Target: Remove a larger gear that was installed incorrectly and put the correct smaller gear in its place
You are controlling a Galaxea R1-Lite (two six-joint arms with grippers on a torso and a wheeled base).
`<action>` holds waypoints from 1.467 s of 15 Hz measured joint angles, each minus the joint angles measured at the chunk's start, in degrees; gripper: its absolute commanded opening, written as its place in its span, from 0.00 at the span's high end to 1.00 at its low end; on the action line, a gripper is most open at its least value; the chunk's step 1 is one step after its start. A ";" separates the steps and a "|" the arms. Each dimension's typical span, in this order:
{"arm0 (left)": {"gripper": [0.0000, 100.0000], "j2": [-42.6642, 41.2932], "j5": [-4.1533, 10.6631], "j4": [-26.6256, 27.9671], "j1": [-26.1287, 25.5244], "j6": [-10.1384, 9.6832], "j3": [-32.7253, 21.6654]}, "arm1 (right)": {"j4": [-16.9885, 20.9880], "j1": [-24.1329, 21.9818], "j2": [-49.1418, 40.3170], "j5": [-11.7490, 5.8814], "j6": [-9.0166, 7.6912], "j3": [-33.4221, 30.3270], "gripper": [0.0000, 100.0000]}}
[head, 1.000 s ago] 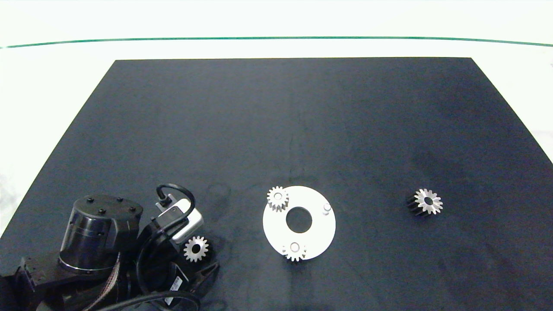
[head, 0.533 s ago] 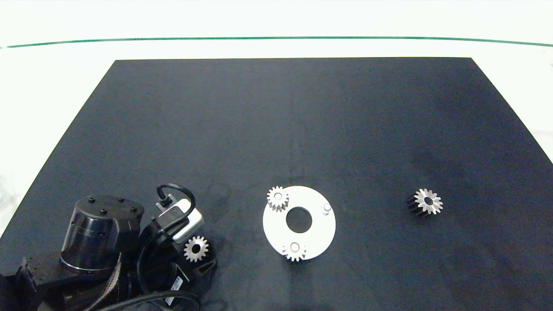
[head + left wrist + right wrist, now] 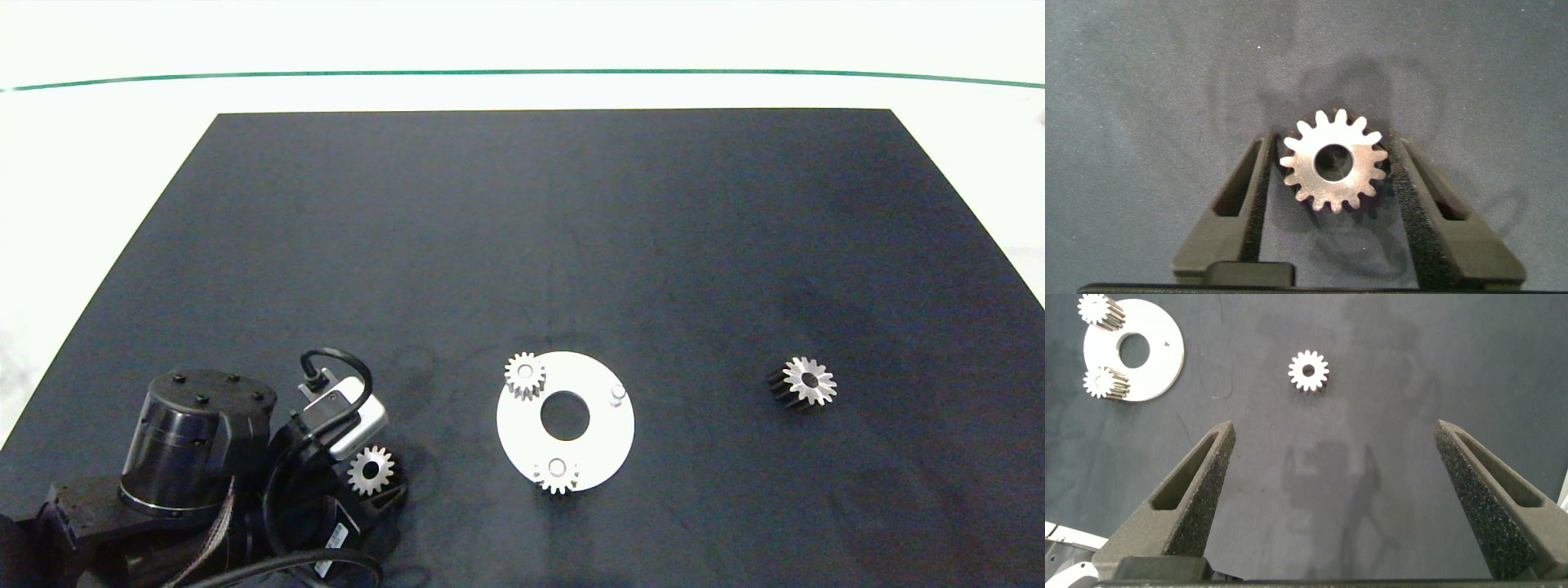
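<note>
**Operator:** Report the left gripper position and jaw state.

**Technician:** The left gripper (image 3: 377,483) sits at the near left corner of the black mat (image 3: 522,245) that covers the counter (image 3: 98,163). Its jaws are open around the smaller gear (image 3: 1333,161). In the left wrist view both foam pads (image 3: 1398,175) stand just clear of the teeth on opposite sides, and the gear face with its round centre bore is turned toward the camera. The head view shows the same gear (image 3: 370,470) just beside the wrist camera housing.

**Operator:** Location of the larger gear?

**Technician:** The larger gear (image 3: 805,382) lies on the mat well to the right of the white carrier disc (image 3: 600,433), apart from everything else. It stands on its end, with the star-shaped toothed face visible and the dark fluted body behind it. The right wrist view shows it from above (image 3: 1308,371).

**Operator:** Condition of the carrier disc?

**Technician:** Two small spur gears are seated on it: one at the far left rim (image 3: 524,375), one at the near rim (image 3: 557,473). The third position, at the right, shows a bare peg (image 3: 618,394). The central hole is unobstructed.

**Operator:** Right gripper?

**Technician:** The right gripper (image 3: 1331,486) is out of the head view. Its own camera shows the jaws spread wide above the mat, holding nothing, with the larger gear and the disc (image 3: 1159,363) beyond the fingertips.
</note>
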 measured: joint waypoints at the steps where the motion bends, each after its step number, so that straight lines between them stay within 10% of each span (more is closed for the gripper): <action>1: 0.53 0.05 0.00 0.02 0.00 0.00 -0.06 | 0.02 0.00 0.00 -0.02 0.00 0.00 0.00; 18: 0.78 -0.50 0.09 0.65 -0.39 0.28 -0.02 | 0.06 0.00 0.02 0.46 0.00 0.46 0.00; 22: 0.78 -3.69 0.72 9.55 -4.02 0.37 -3.62 | 0.02 0.00 0.00 1.32 0.18 0.99 0.00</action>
